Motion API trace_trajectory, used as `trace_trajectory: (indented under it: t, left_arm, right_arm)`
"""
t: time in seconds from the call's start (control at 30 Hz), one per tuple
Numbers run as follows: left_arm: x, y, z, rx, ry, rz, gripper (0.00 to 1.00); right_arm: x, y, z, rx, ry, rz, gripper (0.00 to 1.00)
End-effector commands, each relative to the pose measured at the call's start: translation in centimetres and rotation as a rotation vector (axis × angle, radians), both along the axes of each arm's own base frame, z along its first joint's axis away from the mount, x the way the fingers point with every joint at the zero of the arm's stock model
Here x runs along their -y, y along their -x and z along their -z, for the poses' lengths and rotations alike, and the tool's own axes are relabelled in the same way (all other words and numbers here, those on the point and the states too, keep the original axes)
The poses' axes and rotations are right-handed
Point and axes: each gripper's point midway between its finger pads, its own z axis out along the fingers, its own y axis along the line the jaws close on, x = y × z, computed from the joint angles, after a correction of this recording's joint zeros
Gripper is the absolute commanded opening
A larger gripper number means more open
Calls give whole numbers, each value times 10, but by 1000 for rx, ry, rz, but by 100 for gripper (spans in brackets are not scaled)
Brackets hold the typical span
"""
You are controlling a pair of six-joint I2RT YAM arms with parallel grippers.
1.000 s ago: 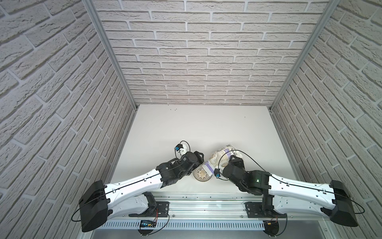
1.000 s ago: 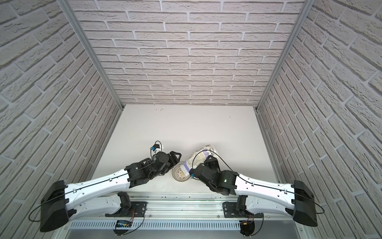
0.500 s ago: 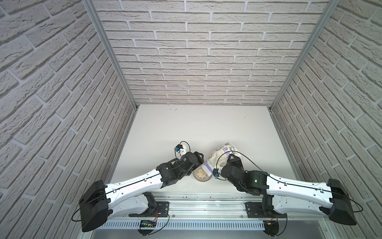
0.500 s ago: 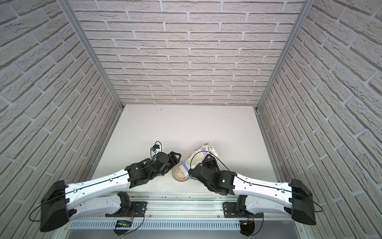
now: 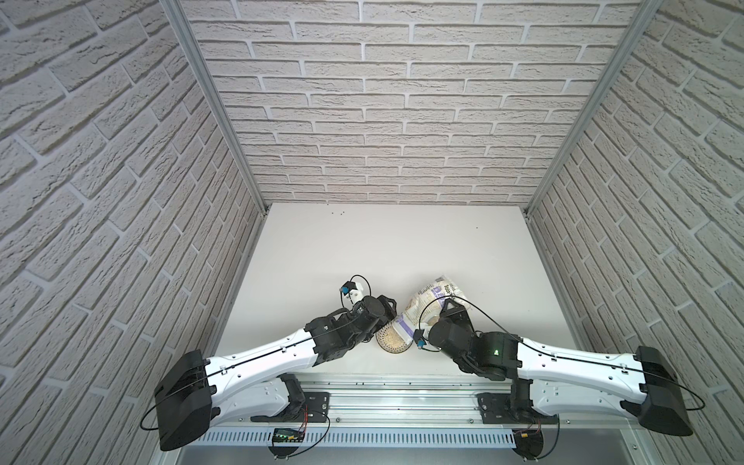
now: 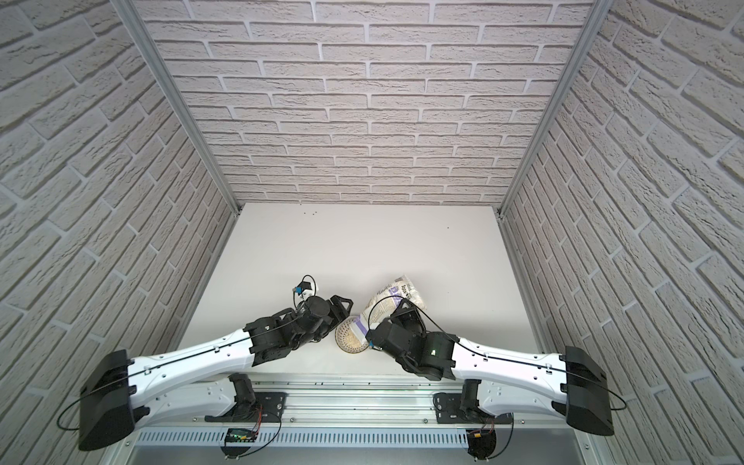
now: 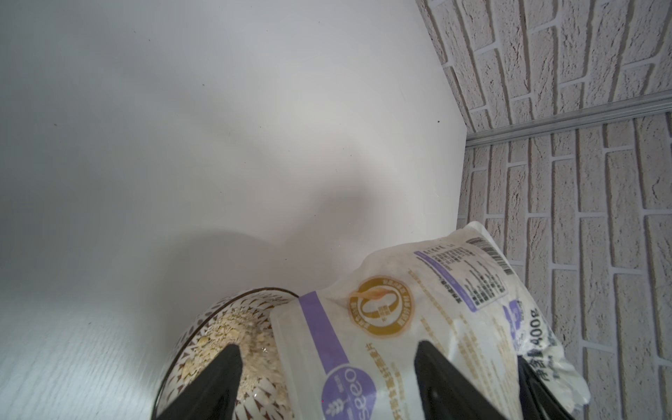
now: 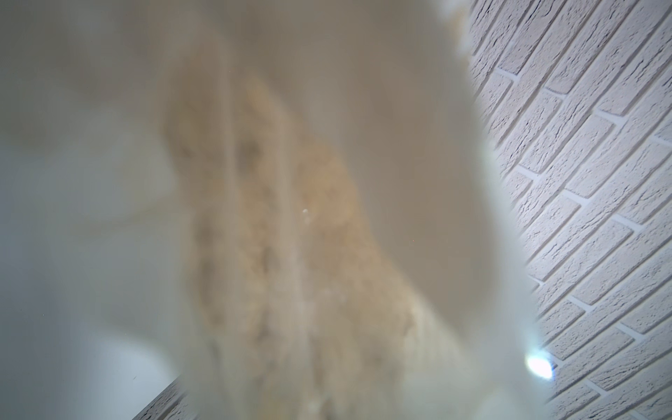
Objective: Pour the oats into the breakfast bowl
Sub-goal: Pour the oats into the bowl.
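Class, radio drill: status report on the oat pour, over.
Right end effector shut on crinkly white purple-trimmed pouch, tipped over round patterned white bowl. Pale oat flakes inside. Left end effector open alongside. Nothing obstructing.

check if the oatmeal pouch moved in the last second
Yes, slightly: in both top views the oatmeal pouch has its far end shifted toward the back wall, away from the front rail.

On the surface (image 5: pixel 362 249): one breakfast bowl (image 5: pixel 389 344), one heap of oats (image 7: pixel 225 334) in that bowl. In the right gripper: one pouch. Two robot arms, left arm (image 5: pixel 261 358) and right arm (image 5: pixel 563 358). Three brick walls (image 5: pixel 382 100).
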Motion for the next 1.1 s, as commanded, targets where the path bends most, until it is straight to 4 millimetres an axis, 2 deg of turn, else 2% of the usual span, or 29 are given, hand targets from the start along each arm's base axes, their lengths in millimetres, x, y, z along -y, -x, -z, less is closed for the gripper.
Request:
trace_trajectory:
  t: [0.0, 0.53, 0.87, 1.0, 1.07]
  left_arm:
    - [-2, 0, 5, 8, -3, -10, 78]
    - [-4, 0, 5, 7, -3, -17, 78]
    - [-3, -1, 5, 9, -2, -19, 78]
    - [-5, 0, 4, 9, -6, -21, 78]
    - [-6, -1, 4, 11, -6, -26, 78]
  right_arm:
    - [-2, -11, -61, 173, -170, 103, 4]
    - [-4, -10, -67, 169, -176, 115, 4]
    - [-1, -8, -55, 149, -150, 111, 3]
    - [-1, -7, -65, 156, -196, 113, 3]
    - [-2, -5, -53, 127, -162, 105, 3]
